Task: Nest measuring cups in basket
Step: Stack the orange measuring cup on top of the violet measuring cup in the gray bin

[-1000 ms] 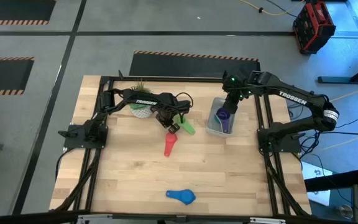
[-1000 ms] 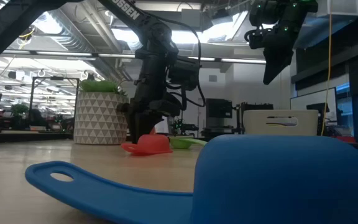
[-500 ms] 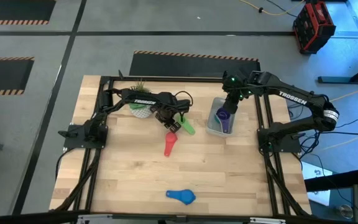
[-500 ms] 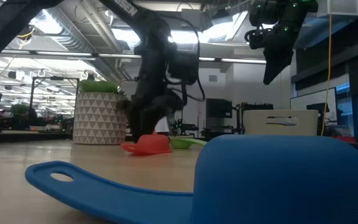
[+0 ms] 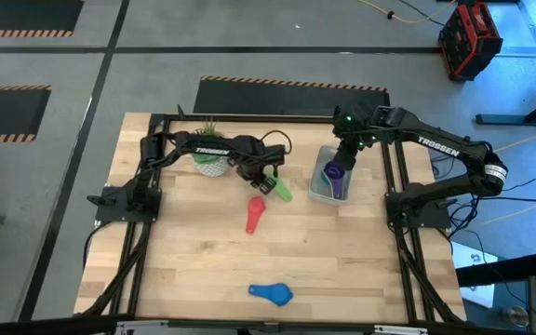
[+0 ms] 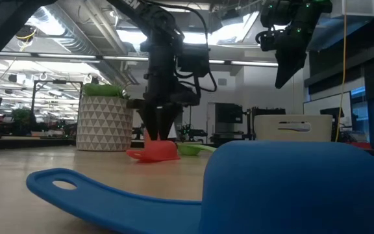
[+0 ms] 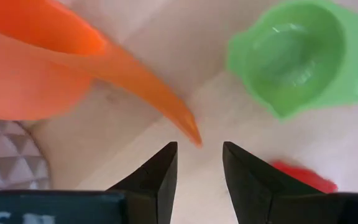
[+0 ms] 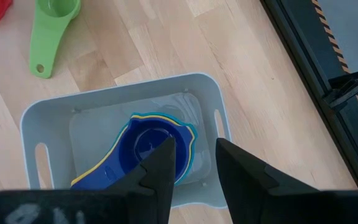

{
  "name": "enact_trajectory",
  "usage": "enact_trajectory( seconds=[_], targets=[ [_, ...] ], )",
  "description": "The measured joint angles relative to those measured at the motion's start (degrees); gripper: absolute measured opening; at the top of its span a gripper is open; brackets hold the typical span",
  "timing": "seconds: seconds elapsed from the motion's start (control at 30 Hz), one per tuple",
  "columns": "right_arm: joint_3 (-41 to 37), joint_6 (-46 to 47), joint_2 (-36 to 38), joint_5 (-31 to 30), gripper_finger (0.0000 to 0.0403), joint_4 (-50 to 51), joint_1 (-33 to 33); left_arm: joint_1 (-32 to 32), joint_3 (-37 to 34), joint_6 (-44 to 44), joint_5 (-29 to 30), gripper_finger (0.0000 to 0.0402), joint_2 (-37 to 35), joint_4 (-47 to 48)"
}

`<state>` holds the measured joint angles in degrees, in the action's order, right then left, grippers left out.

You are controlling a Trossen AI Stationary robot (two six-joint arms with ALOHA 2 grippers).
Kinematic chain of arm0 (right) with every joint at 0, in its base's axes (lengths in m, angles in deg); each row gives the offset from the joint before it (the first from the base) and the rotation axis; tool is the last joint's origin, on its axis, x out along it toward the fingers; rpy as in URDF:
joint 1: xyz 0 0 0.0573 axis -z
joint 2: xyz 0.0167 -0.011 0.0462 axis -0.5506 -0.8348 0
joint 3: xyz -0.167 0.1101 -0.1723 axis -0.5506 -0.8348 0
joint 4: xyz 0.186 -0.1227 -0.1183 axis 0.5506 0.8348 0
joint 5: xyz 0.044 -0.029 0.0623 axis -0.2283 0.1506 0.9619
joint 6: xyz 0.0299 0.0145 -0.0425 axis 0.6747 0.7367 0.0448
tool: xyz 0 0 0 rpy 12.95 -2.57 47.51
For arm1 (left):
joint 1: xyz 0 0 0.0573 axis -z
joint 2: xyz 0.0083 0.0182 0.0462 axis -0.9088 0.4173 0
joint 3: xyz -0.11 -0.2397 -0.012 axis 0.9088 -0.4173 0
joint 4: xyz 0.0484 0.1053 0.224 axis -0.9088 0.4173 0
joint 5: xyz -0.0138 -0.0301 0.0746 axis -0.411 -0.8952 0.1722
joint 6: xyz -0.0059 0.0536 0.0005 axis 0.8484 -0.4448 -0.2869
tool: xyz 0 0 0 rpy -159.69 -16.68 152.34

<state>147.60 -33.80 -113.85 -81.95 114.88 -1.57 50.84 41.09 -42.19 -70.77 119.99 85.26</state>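
1. Since the earlier high view, left gripper [image 5: 261, 180] rose slightly; fingers spread, empty. Bare tabletop separates red cup [image 5: 253, 217] from blue cup [image 5: 272, 294].
2. Low view: blue cup fills the foreground.
3. Left wrist view alone shows the orange cup [image 7: 55, 59] beside the green cup [image 7: 294, 56].
4. Right wrist view: right gripper [image 8: 192, 155], fingers apart, hovers over the basket [image 8: 42, 130] holding nested cups [image 8: 143, 152].

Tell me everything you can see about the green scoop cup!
The green measuring cup looks like shiny plastic, with a round bowl and a flat handle that has a small hole at its end. It lies open side up on the wooden table, empty, near the left gripper, which isn't touching it. It sits outside the basket.
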Motion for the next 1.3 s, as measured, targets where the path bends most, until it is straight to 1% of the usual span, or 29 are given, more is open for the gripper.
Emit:
enact_trajectory(
  seconds=[0.23,0.5,0.77,0.97,1.1,1.3],
  targets=[
    [0.0,0.0,0.0,0.0,0.0120,0.0,0.0,0.0,0.1,1.2,2.4,0.0122,0.0,-1.0],
    [0.0,0.0,0.0,0.0,0.0120,0.0,0.0,0.0,0.1,5.2,7.5,0.0122,0.0,-1.3],
    [0.0,0.0,0.0,0.0,0.0120,0.0,0.0,0.0,-3.5,5.7,7.2,0.0122,0.0,-7.7],
    [0.0,0.0,0.0,0.0,0.0120,0.0,0.0,0.0,-5.0,5.8,8.4,0.0120,0.0,-8.9],
    [0.0,0.0,0.0,0.0,0.0120,0.0,0.0,0.0,-5.2,6.2,10.1,0.0100,0.0,-8.9],
    [0.0,0.1,0.0,0.0,0.0120,0.0,0.0,0.0,-5.2,6.2,10.7,0.0041,0.0,-8.8]
  ],
)
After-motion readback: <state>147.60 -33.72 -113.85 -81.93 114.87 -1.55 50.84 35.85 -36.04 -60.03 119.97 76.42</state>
